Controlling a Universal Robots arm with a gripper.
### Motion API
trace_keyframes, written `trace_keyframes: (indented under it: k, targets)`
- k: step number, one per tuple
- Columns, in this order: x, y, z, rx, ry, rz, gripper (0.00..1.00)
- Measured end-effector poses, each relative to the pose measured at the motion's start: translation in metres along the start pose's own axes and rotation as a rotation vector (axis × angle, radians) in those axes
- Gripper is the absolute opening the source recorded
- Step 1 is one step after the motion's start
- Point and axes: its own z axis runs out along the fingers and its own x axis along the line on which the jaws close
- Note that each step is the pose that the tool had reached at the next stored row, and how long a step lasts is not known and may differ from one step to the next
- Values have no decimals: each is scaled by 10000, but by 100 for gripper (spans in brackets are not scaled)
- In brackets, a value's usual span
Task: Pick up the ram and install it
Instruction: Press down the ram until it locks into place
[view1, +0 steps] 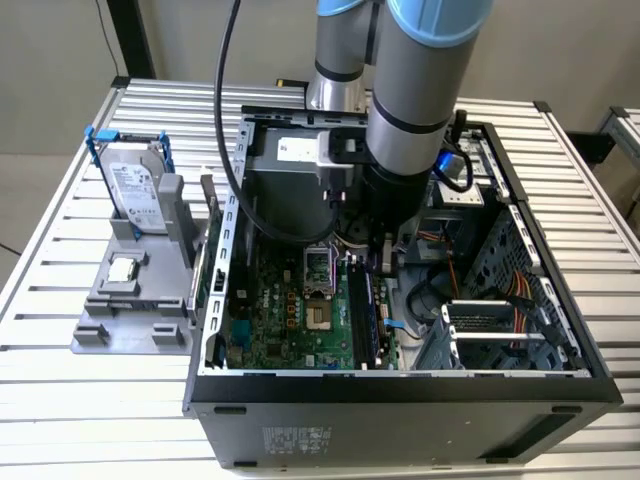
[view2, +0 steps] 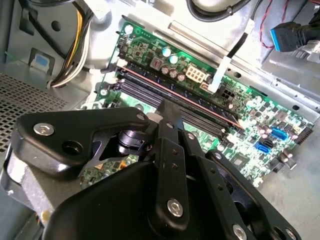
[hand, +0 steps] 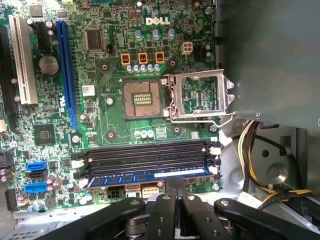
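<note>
At the exterior view's left, on the counter (view1: 60, 400): grey holder (view1: 110, 335) with hard drive (view1: 135, 190) and processor chip (view1: 122, 268). Further right, inside the open computer case (view1: 400, 400): gripper (hand: 176, 187) shut and empty just above the ram (hand: 145, 176), standing in the memory slot nearest the motherboard (hand: 100, 115) edge. Likely risks: uneven pressure or a misaligned notch jamming one end, flexing the stick, or leaving a white latch (hand: 215, 150) unclosed.

Ram (hand: 150, 177) blue-edged stick, seated edgewise in motherboard slot.

Green motherboard (hand: 115, 120), blue ram (hand: 150, 177) in black slots (hand: 147, 157), black gripper (hand: 175, 200), grey ribbed bench (view1: 100, 400), blue-bracketed silver drive (view1: 135, 185)
</note>
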Motion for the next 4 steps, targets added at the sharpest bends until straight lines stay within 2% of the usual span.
trace_keyframes:
  k: [4]
  targets:
    - [2,18,-1,0,0,0,0]
